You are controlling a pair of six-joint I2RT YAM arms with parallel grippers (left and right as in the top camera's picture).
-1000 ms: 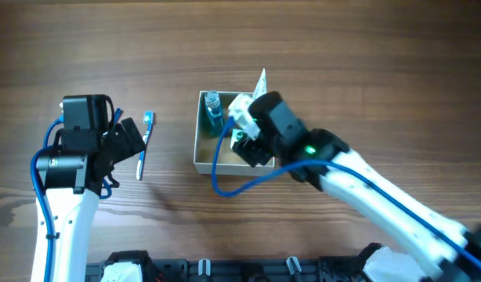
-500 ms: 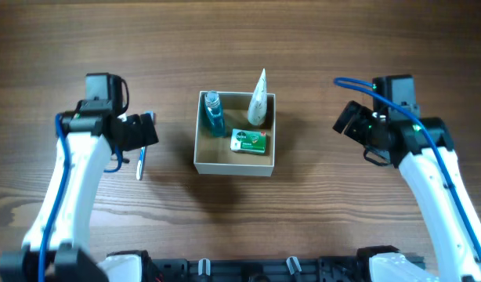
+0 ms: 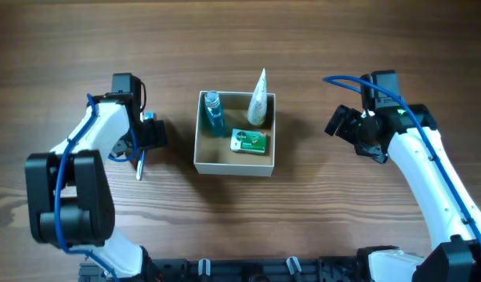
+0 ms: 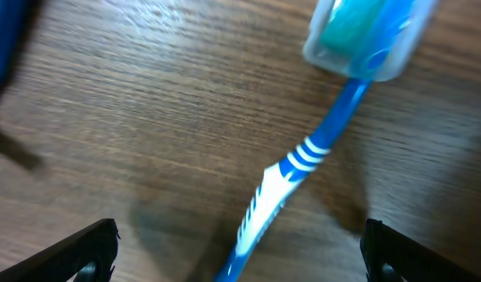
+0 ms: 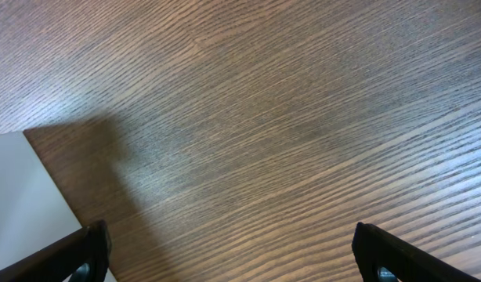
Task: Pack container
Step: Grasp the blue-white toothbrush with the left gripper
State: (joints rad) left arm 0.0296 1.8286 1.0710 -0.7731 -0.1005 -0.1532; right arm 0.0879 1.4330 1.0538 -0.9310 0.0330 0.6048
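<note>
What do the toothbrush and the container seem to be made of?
Toothbrush: probably plastic, glossy blue with white stripes; a translucent cap covers its head.
Container: looks like cardboard, with matte white walls and a tan inside.

A blue toothbrush (image 4: 305,154) with white stripes lies on the wooden table (image 4: 123,102), its head under a clear cap (image 4: 371,35). Its handle runs between the wide-apart fingertips of the left gripper (image 4: 237,254).
</note>
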